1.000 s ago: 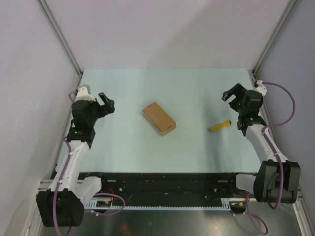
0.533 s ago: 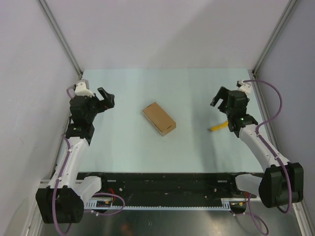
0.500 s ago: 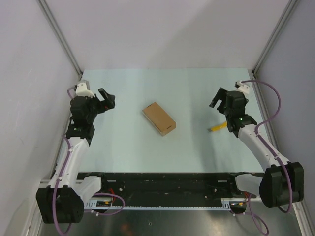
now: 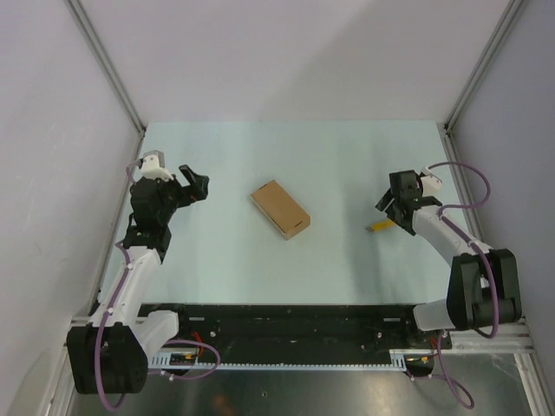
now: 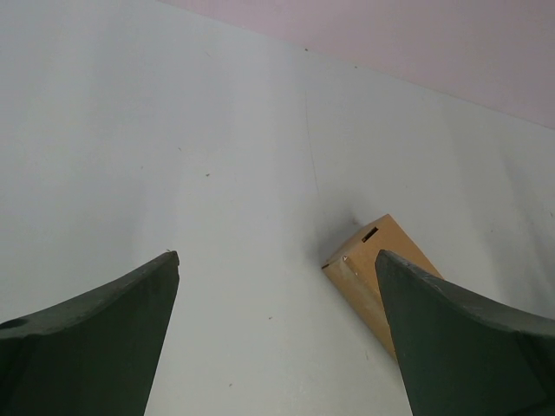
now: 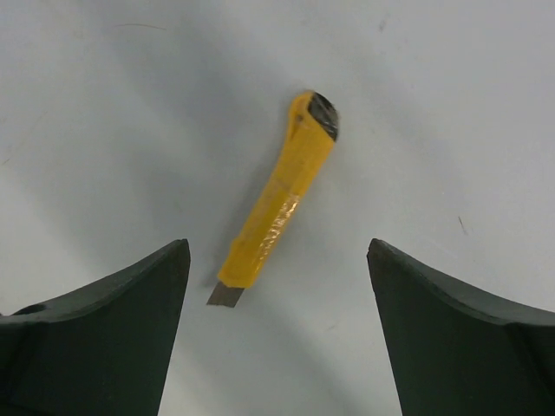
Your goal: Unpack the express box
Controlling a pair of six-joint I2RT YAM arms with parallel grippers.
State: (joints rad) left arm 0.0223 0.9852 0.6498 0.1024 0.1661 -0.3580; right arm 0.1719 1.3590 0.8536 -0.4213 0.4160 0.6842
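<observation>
We see a pale green counter [image 4: 286, 260] between grey walls, and at its left edge the left hand [image 4: 194, 178] hovers spread wide, holding nothing. The express box [image 4: 280, 209] lies slanted near the middle, well apart from both hands. At the right, the right hand [image 4: 392, 211] hangs over a yellow utility knife [image 6: 277, 201], fingers wide on either side, not touching it.

Open table [image 4: 303, 156] surrounds the express box [image 4: 280, 209]; the knife [image 6: 276, 199] lies seemingly well apart.
</observation>
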